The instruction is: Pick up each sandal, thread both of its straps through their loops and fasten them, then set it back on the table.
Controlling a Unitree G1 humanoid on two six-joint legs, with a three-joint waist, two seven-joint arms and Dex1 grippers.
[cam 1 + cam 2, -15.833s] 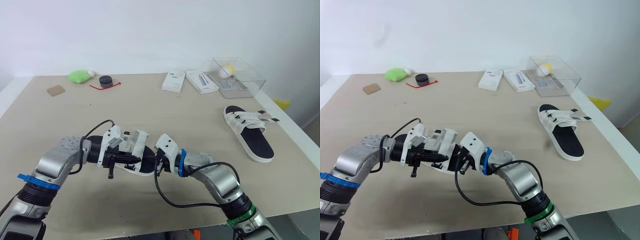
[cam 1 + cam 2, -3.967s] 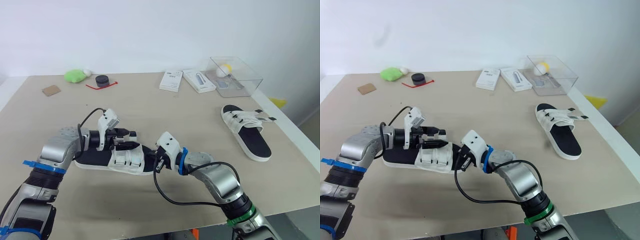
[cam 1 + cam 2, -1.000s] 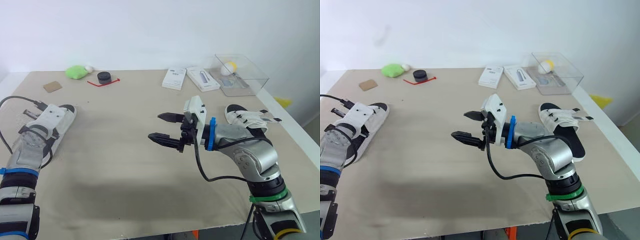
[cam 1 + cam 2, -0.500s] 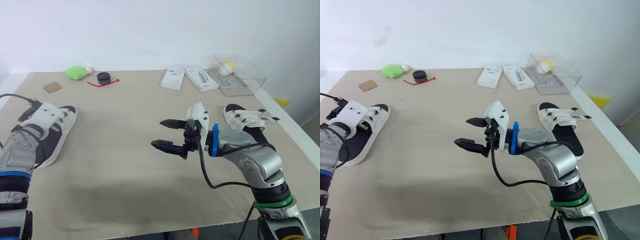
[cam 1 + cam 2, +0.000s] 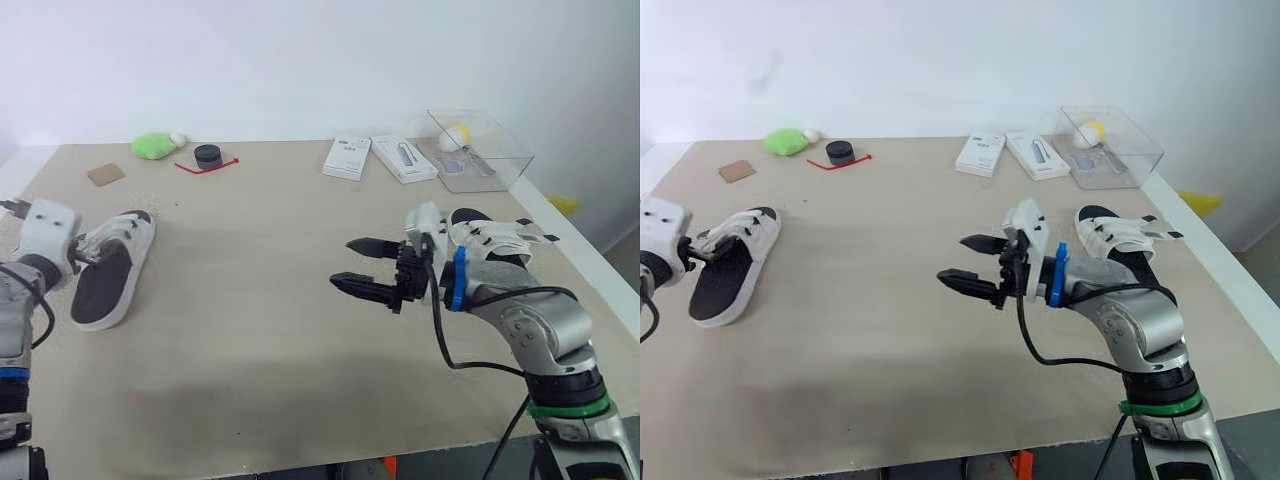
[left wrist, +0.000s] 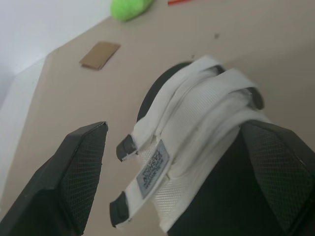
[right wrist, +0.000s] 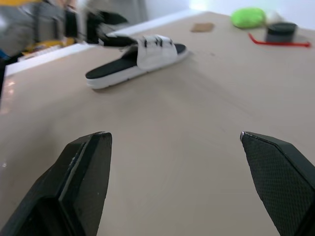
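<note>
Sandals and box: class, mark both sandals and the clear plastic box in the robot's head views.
left sandal (image 5: 100, 285), left eye view, black footbed.
right sandal (image 5: 1120, 240), right eye view, white straps.
clear box (image 5: 507, 165), left eye view, front wall.

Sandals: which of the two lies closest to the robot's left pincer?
The sandal near the left edge of the table, just ahead of the open left pincer. The other sandal lies far to the right, nearer the clear box.

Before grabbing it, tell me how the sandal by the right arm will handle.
The sandal probably lifts easily: its sole looks thin. Its loose straps stick out, so they will likely flop. Lying flat, it should slide, not roll.
</note>
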